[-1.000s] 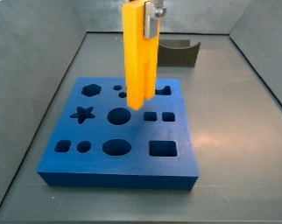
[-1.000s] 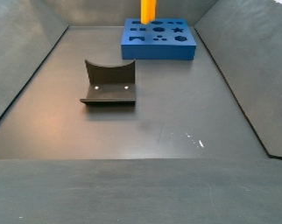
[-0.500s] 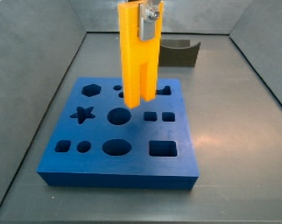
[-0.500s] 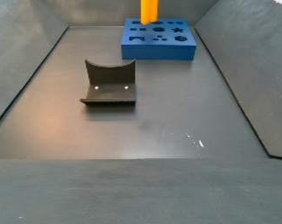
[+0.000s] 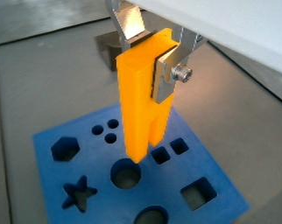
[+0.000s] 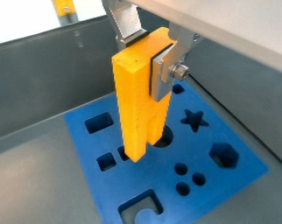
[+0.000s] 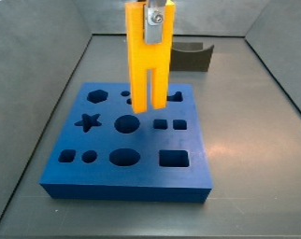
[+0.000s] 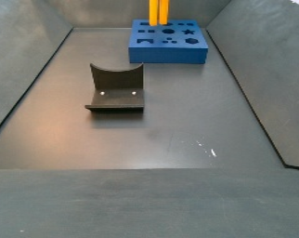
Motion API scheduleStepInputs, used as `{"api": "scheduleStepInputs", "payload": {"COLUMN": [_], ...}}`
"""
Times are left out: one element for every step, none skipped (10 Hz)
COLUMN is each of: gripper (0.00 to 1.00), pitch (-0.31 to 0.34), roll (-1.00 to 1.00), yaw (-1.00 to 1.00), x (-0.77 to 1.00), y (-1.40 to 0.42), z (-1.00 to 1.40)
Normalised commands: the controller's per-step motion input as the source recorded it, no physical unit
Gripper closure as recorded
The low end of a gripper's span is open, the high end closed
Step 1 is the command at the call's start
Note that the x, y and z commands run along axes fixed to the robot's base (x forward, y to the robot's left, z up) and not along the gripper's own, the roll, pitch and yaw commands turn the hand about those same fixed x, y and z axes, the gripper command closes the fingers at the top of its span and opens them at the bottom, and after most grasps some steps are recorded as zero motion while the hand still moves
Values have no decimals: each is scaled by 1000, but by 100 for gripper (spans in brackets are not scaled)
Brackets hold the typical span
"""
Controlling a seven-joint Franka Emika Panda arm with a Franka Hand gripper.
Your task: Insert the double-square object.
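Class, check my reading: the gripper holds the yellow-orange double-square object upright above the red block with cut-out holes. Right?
One error: the block is blue, not red, as both side views show. The rest stands: the gripper holds the double-square object upright above it.

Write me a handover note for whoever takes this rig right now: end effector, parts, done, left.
End effector: above the blue block, shut on the double-square object near its top.
Double-square object: held upright, prongs down, tips just above the block's top face, over the holes near the large round one. Not inserted.
Blue block: flat on the floor, all holes empty.
Dark grey curved block: on the floor, away from the blue block.
Done: pick-up and carry to the block.
Left: align prongs with the two small square holes, lower, release.
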Motion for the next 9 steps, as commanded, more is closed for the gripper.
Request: {"api": "scheduleStepInputs", "payload": {"gripper": [100,100,100,100,100,100,100,100,100], "pitch": [117,127,114,127,140,141,131,20,17], "roll": [169,189,184,199,189,179,159,0,0], "yaw": [-754,-740,-717,-669,-651,-654,-546,-131,0], "x": [0,0,0,40,46,46,211,174,97], "y": [0,0,-40,-34,-49,-57,-111,0,0], "z": [0,0,26,0,31,54,129,0,0]}}
